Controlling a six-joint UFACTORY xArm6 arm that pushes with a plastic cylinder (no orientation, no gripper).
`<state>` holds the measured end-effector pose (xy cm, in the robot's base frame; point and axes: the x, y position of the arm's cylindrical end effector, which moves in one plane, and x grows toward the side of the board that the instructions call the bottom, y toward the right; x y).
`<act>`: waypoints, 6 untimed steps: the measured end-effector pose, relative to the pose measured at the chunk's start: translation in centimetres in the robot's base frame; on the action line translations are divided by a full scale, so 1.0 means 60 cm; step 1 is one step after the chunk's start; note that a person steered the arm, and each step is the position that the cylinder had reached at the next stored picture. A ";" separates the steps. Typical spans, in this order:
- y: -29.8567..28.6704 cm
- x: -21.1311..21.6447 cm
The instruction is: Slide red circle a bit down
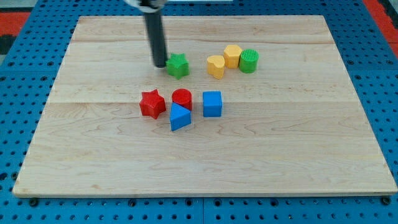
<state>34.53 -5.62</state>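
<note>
my tip [160,65] beside green star [178,65], above red circle [181,98]

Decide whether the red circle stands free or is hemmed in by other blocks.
Hemmed in. The red circle touches the blue triangle below it; my tip is beside the green star.

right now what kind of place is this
Probably a robotics lab test bench: a wooden board lies on a blue perforated table, small coloured blocks like the red circle sit on it, and my tip rests beside the green star.
</note>
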 end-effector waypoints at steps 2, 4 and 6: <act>0.002 0.032; 0.012 0.143; 0.040 0.125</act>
